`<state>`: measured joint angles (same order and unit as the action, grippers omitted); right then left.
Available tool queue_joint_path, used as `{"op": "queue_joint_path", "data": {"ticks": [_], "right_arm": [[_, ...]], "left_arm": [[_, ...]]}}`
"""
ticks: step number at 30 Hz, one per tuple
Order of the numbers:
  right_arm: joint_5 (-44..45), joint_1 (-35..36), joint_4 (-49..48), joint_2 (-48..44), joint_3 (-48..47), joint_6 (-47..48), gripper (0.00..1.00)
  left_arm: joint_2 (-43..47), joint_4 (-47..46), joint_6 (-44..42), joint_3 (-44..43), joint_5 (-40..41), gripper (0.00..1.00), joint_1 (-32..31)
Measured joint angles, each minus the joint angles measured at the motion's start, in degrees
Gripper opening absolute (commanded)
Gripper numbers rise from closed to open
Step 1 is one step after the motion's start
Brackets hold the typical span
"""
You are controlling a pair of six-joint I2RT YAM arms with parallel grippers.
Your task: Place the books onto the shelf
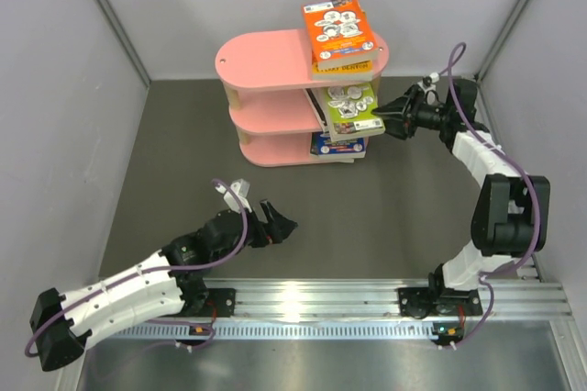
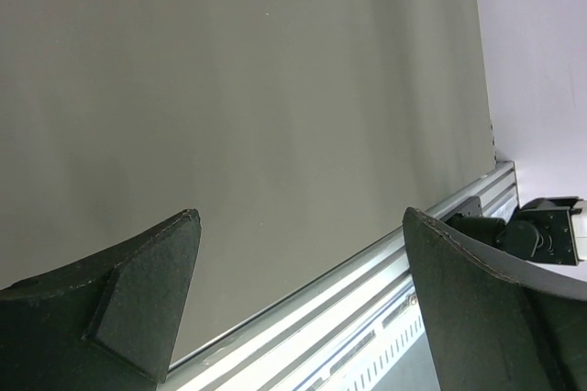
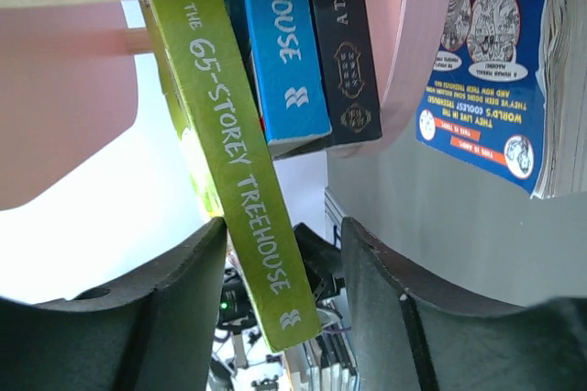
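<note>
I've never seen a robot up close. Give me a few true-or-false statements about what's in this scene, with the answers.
1. An orange book lies on the shelf's top board. True.
2. The left gripper holds a book. False: it is open and empty.
3. The right gripper's fingers stand either side of a green book. True.
4. Books lie scattered on the table. False: every book in view is on the shelf.

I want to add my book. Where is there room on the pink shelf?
Each board of the pink three-tier shelf is bare on its left half. The right ends are crowded: orange paperback on top, lime-green paperback in the middle, blue paperbacks lowest.
</note>
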<state>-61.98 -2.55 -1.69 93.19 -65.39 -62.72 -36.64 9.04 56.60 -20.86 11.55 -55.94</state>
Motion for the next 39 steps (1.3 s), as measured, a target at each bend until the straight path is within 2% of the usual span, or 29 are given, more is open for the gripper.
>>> {"op": "queue_joint_path", "data": {"ticks": [5,6,7,9,10,13,20,30,32,33,34,37,38,39], "right_arm": [[-0.07,-0.15,2.56,-1.36,0.04,1.49,0.45],[-0.11,-0.24,2.8,-1.55,0.07,1.64,0.41],[-0.13,-0.26,3.06,-1.77,0.04,1.75,0.28],[-0.57,-0.35,3.45,-2.38,0.04,1.97,0.17],[-0.76,-0.37,3.34,-2.75,0.04,1.92,0.08],[-0.63,-0.37,3.43,-3.96,-0.09,2.08,0.0],[-0.2,-0.37,5.99,-3.26,-3.93,0.44,0.0],[0.04,0.11,4.0,4.11,-12.22,-4.31,0.0],[0.33,0.42,3.41,5.33,-12.83,-4.87,0.16],[0.5,0.57,3.28,5.95,-13.11,-5.09,0.27],[0.68,0.7,2.97,6.32,-13.18,-5.42,0.52],[0.94,0.76,1.79,6.71,-13.27,-5.97,0.77],[0.81,0.72,1.14,6.49,-13.38,-6.23,0.83],[0.79,0.66,0.2,6.05,-13.46,-6.21,0.85]], "left_arm": [[-0.02,-0.98,0.11,0.39,-0.13,0.96,-0.02],[-0.07,-1.14,0.2,0.52,-0.15,0.96,0.0],[-0.2,-1.31,0.24,0.61,-0.15,0.96,-0.02],[-0.46,-1.53,0.28,0.83,-0.15,0.96,-0.02],[-0.5,-1.55,0.28,0.92,-0.17,0.96,-0.02],[-0.5,-1.79,0.31,1.16,-0.17,0.96,-0.02],[-0.5,-2.19,0.35,1.6,-0.17,0.96,-0.02],[-0.31,-2.25,0.35,2.29,-0.13,0.96,-0.02],[-0.17,-2.25,0.35,2.36,-0.13,0.96,-0.02],[-0.13,-2.25,0.35,2.36,-0.11,0.96,-0.02],[-0.02,-2.23,0.35,2.36,-0.11,0.96,-0.02],[0.42,-2.21,0.46,2.36,-0.11,0.96,-0.02],[0.52,-2.19,0.48,2.36,-0.11,0.96,-0.02],[0.66,-2.19,0.48,2.36,-0.11,0.96,-0.02]]}}
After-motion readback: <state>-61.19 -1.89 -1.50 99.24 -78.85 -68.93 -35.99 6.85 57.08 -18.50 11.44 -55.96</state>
